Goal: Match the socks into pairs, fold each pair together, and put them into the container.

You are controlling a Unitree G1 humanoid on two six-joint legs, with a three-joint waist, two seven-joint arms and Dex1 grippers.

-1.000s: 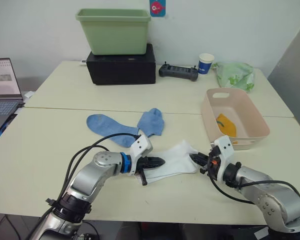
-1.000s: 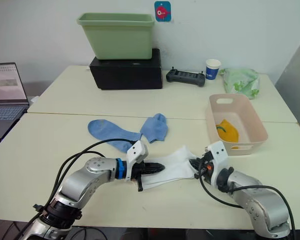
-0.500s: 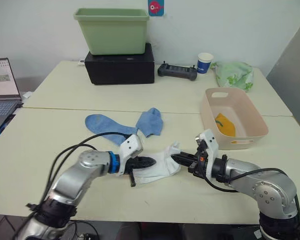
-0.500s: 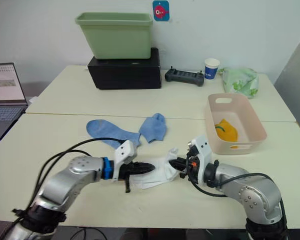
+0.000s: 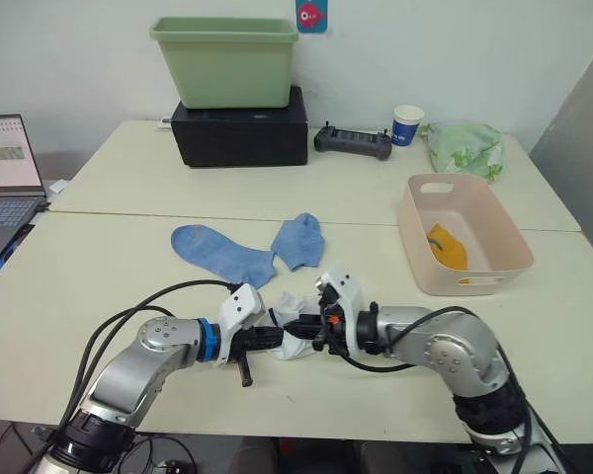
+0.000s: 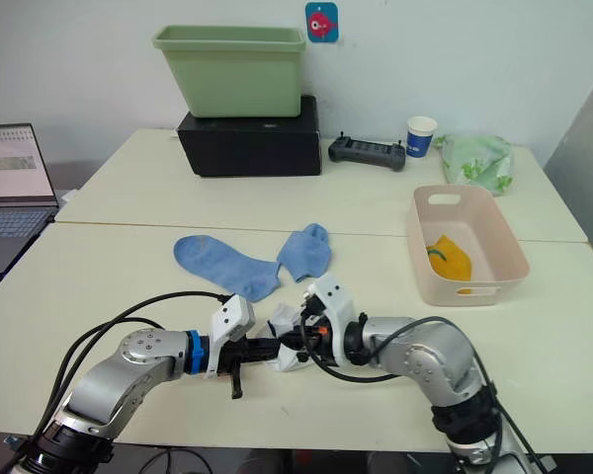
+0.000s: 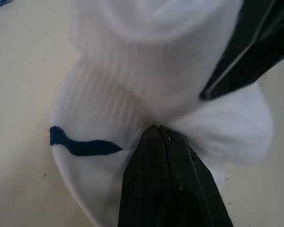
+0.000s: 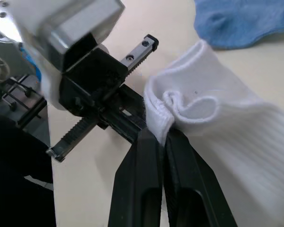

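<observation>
White socks: the white socks (image 5: 295, 336) now sit bunched between the two grippers, where a second ago they lay stretched flat; well clear of the container (image 5: 462, 237), on its near-left side.
Right gripper: the right gripper (image 5: 313, 329) has swung in from just in front of the container; fingers pinched on the sock's cuff.
Left gripper: the left gripper (image 5: 274, 338) is clamped on the middle of the white socks.
Meaning: the white pair looks folded over; a fresh grip with the right gripper likely comes next.
Blue socks: the blue socks (image 5: 245, 248) lie loose, left of the container.
Yellow pair: the yellow socks (image 5: 446, 245) rest inside the container.
</observation>
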